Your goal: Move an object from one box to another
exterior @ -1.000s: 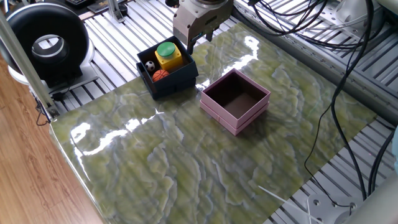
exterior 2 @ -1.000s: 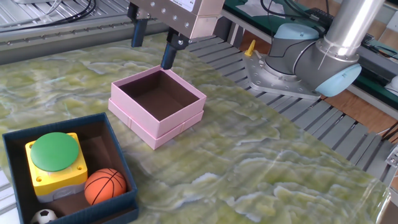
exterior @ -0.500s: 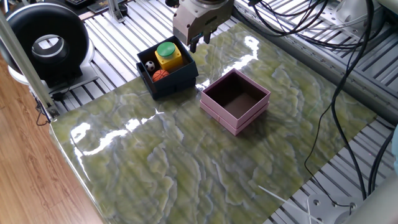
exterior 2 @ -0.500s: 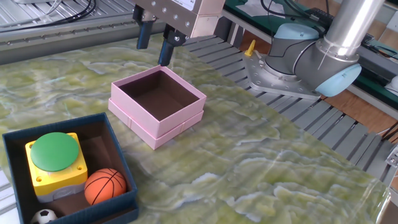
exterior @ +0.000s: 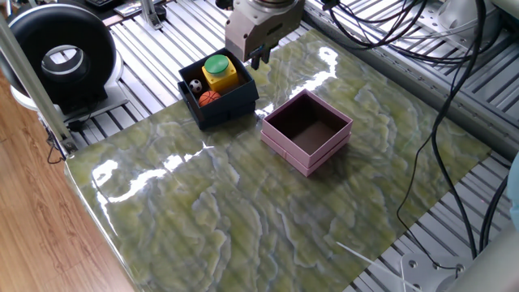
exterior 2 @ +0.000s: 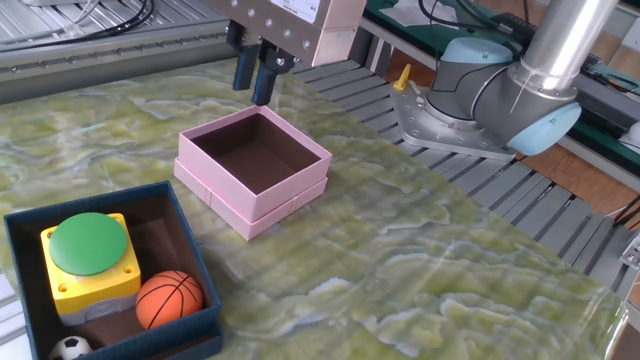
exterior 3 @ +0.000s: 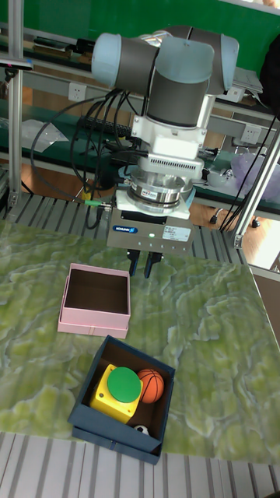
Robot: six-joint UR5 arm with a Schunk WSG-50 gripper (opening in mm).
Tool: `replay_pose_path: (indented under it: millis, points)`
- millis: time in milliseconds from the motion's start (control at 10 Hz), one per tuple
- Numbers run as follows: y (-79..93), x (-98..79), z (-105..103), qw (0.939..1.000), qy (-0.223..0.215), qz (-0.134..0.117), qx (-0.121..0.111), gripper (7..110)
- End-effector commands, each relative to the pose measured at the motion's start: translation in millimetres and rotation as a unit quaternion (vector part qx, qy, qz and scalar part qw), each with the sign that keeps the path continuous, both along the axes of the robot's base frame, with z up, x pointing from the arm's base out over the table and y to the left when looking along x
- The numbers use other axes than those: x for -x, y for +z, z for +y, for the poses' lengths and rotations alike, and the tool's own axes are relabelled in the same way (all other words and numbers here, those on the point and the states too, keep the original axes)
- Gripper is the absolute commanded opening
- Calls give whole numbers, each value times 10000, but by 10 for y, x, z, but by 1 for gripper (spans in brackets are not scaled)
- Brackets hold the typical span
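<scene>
The dark navy box [exterior: 232, 106] [exterior 2: 196, 326] [exterior 3: 107, 440] holds a yellow block with a green button [exterior: 219, 70] [exterior 2: 88, 252] [exterior 3: 120, 387], a small basketball [exterior: 209, 97] [exterior 2: 168, 299] [exterior 3: 152, 384] and a tiny soccer ball [exterior: 195, 84] [exterior 2: 70, 348]. The pale pink box [exterior: 310, 160] [exterior 2: 262, 216] [exterior 3: 89, 323] stands beside it with nothing inside. My gripper [exterior: 255, 57] [exterior 2: 253, 80] [exterior 3: 141, 268] hangs above the mat behind both boxes. Its fingers are drawn nearly together and hold nothing.
A black round device [exterior: 61, 57] sits off the mat's left corner. Cables [exterior: 454, 49] run along the slatted frame at the back right. The arm's base [exterior 2: 480, 95] stands beyond the pink box. The mat's edge [exterior: 105, 235] drops off near the wooden floor.
The gripper's fingers have closed step by step from wide apart to nearly touching. The arm has hardly moved and the boxes and their contents stay put.
</scene>
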State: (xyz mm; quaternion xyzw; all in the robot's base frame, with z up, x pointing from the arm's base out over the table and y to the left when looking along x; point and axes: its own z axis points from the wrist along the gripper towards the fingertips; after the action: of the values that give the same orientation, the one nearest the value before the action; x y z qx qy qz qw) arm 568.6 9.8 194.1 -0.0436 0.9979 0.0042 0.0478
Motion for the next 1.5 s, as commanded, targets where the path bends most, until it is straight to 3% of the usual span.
replay_pose_path:
  millis: [0, 200, 300, 500, 600, 800, 900, 1000, 1200, 1400]
  points:
    - [-53, 42, -3, 9992, 381, 112, 45, 44]
    - [-58, 124, 12, 9981, 550, 271, 27, 44]
    - [-58, 235, 54, 9973, 549, 489, -69, 44]
    - [-58, 316, 12, 9966, 507, 654, 5, 44]
    - [-57, 300, 54, 9967, 528, 619, -77, 44]
    - [-53, 98, 104, 9973, 683, 204, -144, 44]
    - [-50, 86, 153, 9974, 662, 175, -243, 44]
    - [-55, 109, 85, 9978, 615, 231, -112, 44]
    - [-57, 205, 92, 9964, 727, 419, -133, 44]
    - [-25, -21, 125, 9927, 1042, 598, -97, 44]
